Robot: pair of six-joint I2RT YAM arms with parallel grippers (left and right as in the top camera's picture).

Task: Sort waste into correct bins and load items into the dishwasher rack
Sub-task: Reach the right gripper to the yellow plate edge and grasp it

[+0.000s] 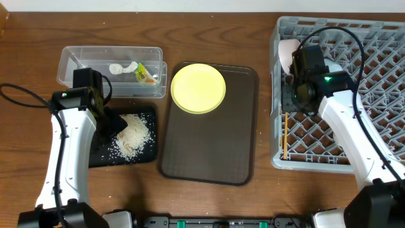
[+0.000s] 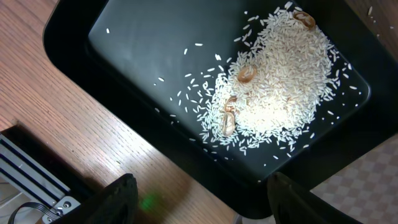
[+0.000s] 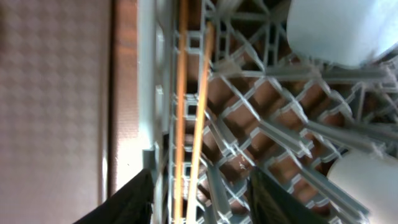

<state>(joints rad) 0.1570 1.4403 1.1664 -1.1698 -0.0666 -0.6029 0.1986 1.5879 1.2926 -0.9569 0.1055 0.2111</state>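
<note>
Hanging over the shallow black tray (image 2: 143, 56), the left arm (image 1: 69, 145) points its camera down on the loose rice grains (image 2: 280, 81). The grains make one pile in the tray, with single grains spread around it and a few small tan curled bits (image 2: 247, 74) among them. The left jaws are apart and nothing is between them; they are above the tray.

Behind the black tray stands the clear tub (image 1: 76, 63), touching it or just beside it. Inside the tub lie the crumpled white scrap (image 1: 120, 68) and the printed wrapper (image 1: 146, 75), close to each other.

The yellow plate (image 1: 198, 87) lies flat on the far end of the dark brown serving tray (image 1: 209, 152), in the middle of the desk (image 1: 31, 57).

The right arm (image 1: 342, 120) is over the left part of the grey rack (image 1: 380, 95). The right jaws are also apart and hold nothing. Under them the wooden chopsticks (image 3: 181, 93) lie side by side along the left wall of the rack. The white-pinkish bowl (image 1: 288, 54) stands on its edge in the far left corner of the rack. Two pale rounded dishes appear in the right wrist view, but I cannot tell which ones they are.
</note>
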